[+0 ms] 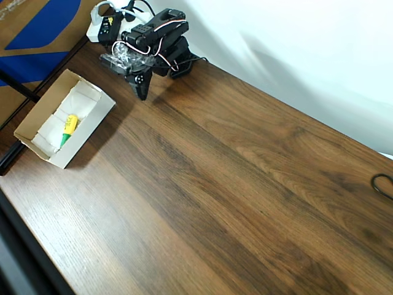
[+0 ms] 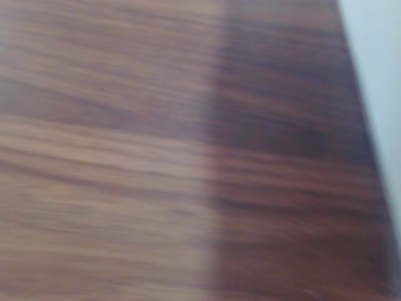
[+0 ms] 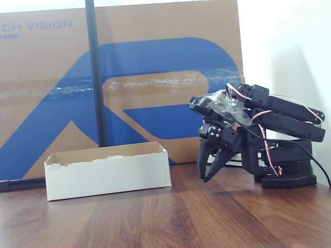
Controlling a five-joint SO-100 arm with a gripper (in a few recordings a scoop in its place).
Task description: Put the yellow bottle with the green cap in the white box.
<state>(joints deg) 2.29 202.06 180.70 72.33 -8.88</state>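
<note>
Tiny yellow plastic bottle with green cap (image 1: 68, 128) lies inside the shallow white cardboard box (image 1: 93, 126); beside the box, the black gripper (image 3: 209, 169) hangs empty, fingers shut.

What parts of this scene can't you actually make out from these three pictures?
- The yellow bottle: its label print is too small in the overhead view.
- Inside of the white box: hidden by its front wall in the fixed view.
- The table: motion-blurred in the wrist view.
- The gripper: its jaws look nearly together; a gap is unclear.

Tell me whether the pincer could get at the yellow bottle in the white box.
Probably yes: the yellow bottle lies uncovered in the open-topped white box, and bare table separates it from the pincer.
</note>
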